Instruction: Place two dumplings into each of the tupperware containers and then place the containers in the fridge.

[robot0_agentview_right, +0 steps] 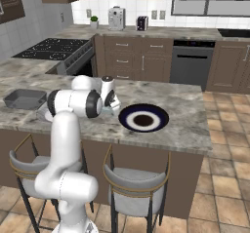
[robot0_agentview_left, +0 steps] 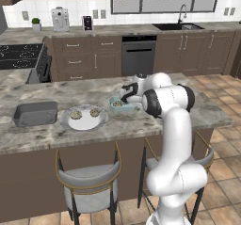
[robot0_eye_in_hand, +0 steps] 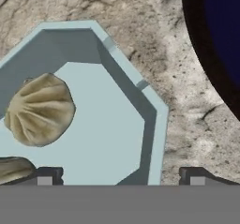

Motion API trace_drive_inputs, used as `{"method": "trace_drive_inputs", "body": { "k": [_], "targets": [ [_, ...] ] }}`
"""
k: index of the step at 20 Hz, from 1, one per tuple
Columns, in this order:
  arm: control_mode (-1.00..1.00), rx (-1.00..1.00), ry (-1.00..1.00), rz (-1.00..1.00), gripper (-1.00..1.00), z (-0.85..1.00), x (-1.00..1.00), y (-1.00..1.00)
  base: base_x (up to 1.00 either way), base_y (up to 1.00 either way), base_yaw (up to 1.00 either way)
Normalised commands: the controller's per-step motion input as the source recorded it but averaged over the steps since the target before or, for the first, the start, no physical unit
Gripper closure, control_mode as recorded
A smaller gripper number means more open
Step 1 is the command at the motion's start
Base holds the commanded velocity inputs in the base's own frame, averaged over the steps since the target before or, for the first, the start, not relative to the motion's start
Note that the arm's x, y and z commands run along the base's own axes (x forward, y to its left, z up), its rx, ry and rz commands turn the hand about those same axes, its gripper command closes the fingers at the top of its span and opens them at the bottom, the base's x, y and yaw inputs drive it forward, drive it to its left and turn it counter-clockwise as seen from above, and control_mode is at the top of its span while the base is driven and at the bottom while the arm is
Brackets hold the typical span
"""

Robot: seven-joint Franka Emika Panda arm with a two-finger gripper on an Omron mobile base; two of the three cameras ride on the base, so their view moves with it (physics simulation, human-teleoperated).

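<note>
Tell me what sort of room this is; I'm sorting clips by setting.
A home kitchen, rendered: a stove in the left-hand counter and a sink along the back counter, a dishwasher between brown cabinets, and stools at a marble island.

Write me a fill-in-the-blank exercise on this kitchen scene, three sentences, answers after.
1. The light blue container holds ____ dumplings.
2. The pale grey plate carries ____ dumplings.
3. The gripper hovers over the light blue container with its jaws ____.

Missing words: two; two; open
</note>
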Motion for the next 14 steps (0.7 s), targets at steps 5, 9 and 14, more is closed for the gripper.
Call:
{"method": "trace_drive_inputs", "body": {
  "k": [5,9,14],
  "targets": [
    [-1.00,0.00,0.01,-0.02,-1.00,-0.67,0.07,-0.08,0.00,0.00,0.00],
    [-1.00,0.00,0.01,-0.07,1.00,-0.77,0.00,0.00,0.00,0.00,0.00],
    [-1.00,0.00,0.00,-0.09,1.00,-0.18,-0.05,0.07,0.00,0.00,0.00]
  ]
}}
